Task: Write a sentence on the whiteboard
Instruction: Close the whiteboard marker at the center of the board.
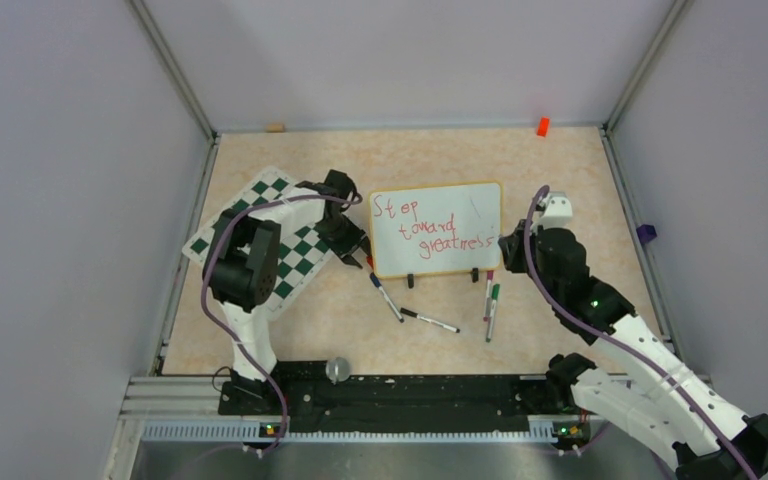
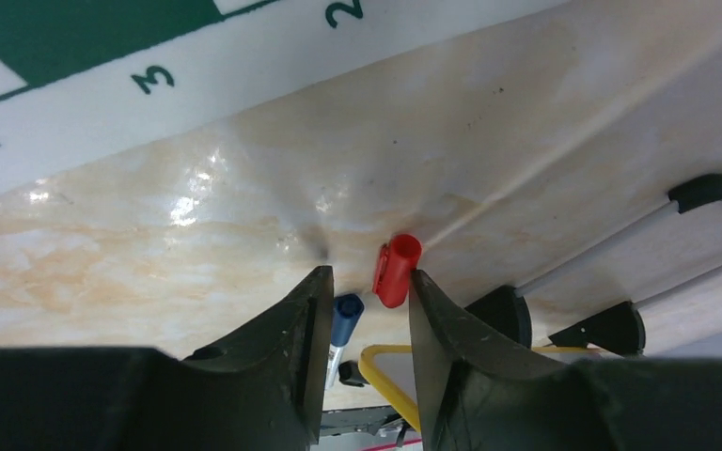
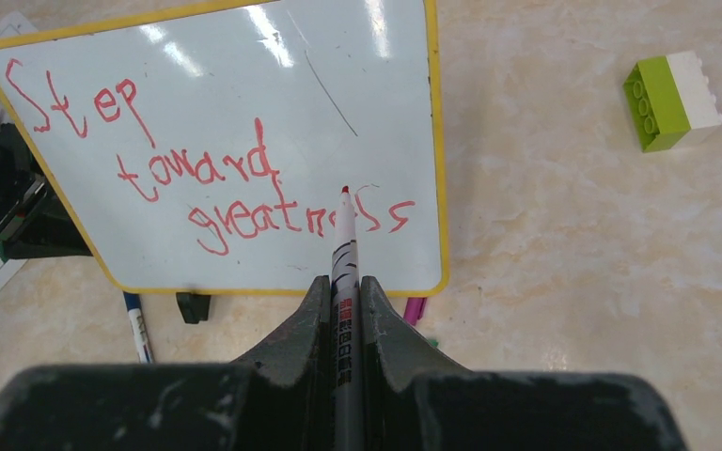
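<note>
The whiteboard (image 1: 460, 215) stands mid-table on two black feet, with a yellow-looking frame. The sentence (image 1: 430, 228) runs in three red lines, "Step toward greatness" (image 3: 197, 169). My right gripper (image 3: 344, 282) is shut on a red marker (image 3: 345, 258) whose tip is at the last letters of the bottom line. It sits by the board's right edge (image 1: 508, 243). My left gripper (image 2: 370, 274) is open at the board's lower left corner (image 1: 358, 258). A red cap (image 2: 397, 271) lies against its right fingertip, and a blue-capped marker (image 2: 345, 315) shows beyond the gap.
The green-and-white chessboard mat (image 1: 280, 235) lies under the left arm. Loose markers (image 1: 430, 320) lie in front of the board, with two more (image 1: 490, 300) to the right. A lime-and-white brick (image 3: 672, 99) sits right of the board. An orange block (image 1: 542, 126) is at the back wall.
</note>
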Tool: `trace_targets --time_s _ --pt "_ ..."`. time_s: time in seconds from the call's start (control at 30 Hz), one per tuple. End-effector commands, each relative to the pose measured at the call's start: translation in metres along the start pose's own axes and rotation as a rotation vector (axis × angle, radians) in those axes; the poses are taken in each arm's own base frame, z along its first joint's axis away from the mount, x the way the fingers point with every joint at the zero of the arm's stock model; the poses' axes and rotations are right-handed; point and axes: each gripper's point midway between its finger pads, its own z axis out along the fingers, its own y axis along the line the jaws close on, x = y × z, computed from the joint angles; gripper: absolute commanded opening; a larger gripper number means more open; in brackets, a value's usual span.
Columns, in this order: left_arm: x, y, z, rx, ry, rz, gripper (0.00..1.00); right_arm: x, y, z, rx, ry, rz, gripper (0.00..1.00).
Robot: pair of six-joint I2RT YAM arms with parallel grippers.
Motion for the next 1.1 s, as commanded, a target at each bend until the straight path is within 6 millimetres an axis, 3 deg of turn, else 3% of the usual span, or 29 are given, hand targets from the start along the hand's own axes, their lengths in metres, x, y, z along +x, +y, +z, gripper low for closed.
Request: trace_targets --time_s 0.0,0.13,0.27,0.4,0.6,0.73,0.87,1.07 --pt "0.005 -0.001 0.013 0.002 0.046 -0.030 0.37 -0.028 0.007 -0.006 -0.026 -0.078 0.034 0.00" --pt "0.004 0.004 0.019 -0.024 0.043 -0.040 0.35 -0.030 0.006 -0.008 -0.026 -0.082 0.034 0.00" --pt "0.005 0.012 0.022 -0.053 0.049 -0.059 0.01 -0.032 0.009 -0.009 -0.037 -0.078 0.033 0.00" --pt "-0.001 0.028 0.007 -0.071 -0.004 -0.097 0.00 -0.033 0.018 -0.010 -0.076 -0.050 0.012 0.00" --pt "-0.012 0.050 -0.018 0.084 -0.049 -0.137 0.00 -0.030 0.046 -0.010 -0.230 -0.022 -0.024 0.00" --pt "-0.019 0.048 -0.042 0.148 -0.129 0.027 0.00 -0.022 0.067 -0.001 -0.317 0.046 -0.039 0.00" --pt "-0.026 0.059 -0.061 0.163 -0.256 0.187 0.00 -0.016 0.083 0.004 -0.388 0.100 -0.048 0.00" --pt "-0.017 0.039 -0.098 0.452 -0.456 0.423 0.00 -0.016 0.092 0.002 -0.426 0.099 -0.059 0.00"
